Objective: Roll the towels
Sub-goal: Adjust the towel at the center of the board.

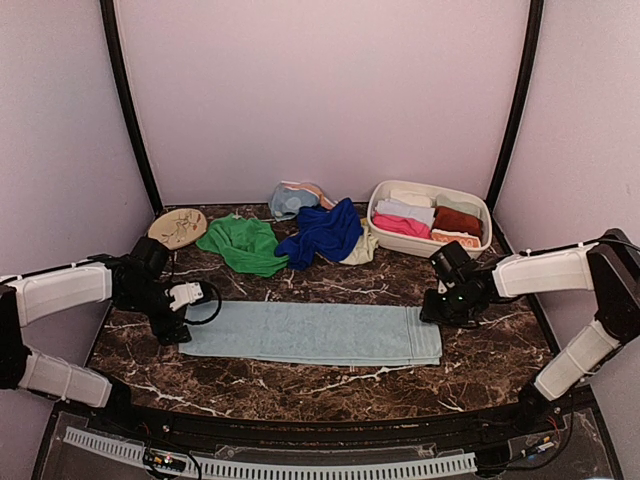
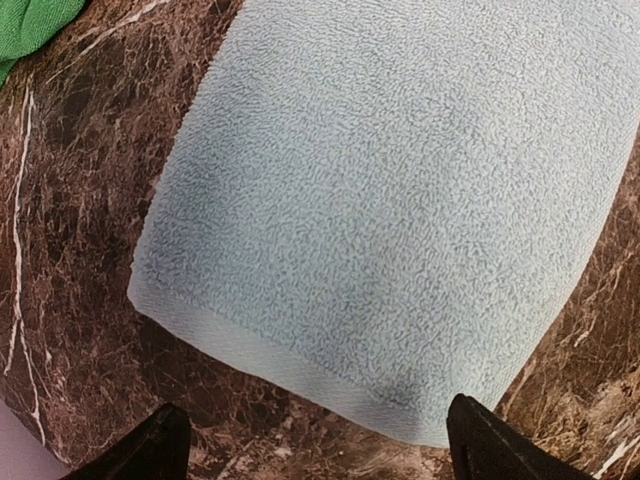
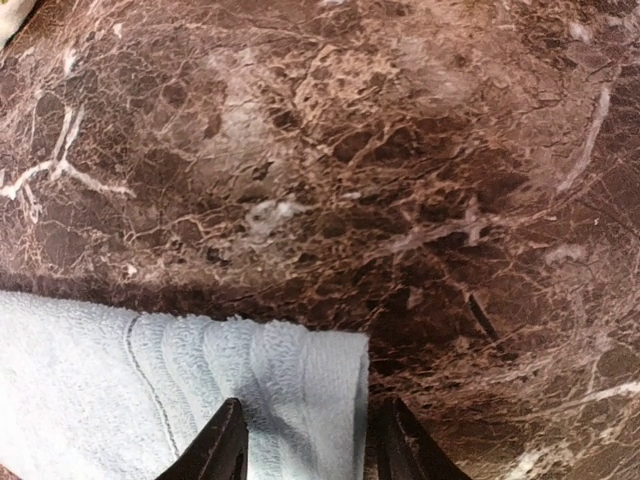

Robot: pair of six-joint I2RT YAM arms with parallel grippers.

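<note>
A light blue towel (image 1: 312, 333) lies flat in a long strip across the middle of the table. My left gripper (image 1: 186, 312) hovers over the towel's left end (image 2: 400, 200), its jaws wide open and nothing held; in the left wrist view its two fingertips (image 2: 160, 450) flank the towel's hem. My right gripper (image 1: 441, 305) is at the right end. Its fingers (image 3: 228, 445) stand apart, straddling the towel's corner (image 3: 290, 380) without squeezing it. More towels lie loose at the back: a green towel (image 1: 243, 245), a royal blue towel (image 1: 322, 232) and a pale one (image 1: 362, 248).
A white oval basin (image 1: 484, 228) at the back right holds rolled pink (image 1: 400, 226), white (image 1: 405, 208) and rust (image 1: 458, 220) towels. A tan round disc (image 1: 178, 227) sits at the back left. A grey-blue bundle (image 1: 290, 198) lies by the back wall.
</note>
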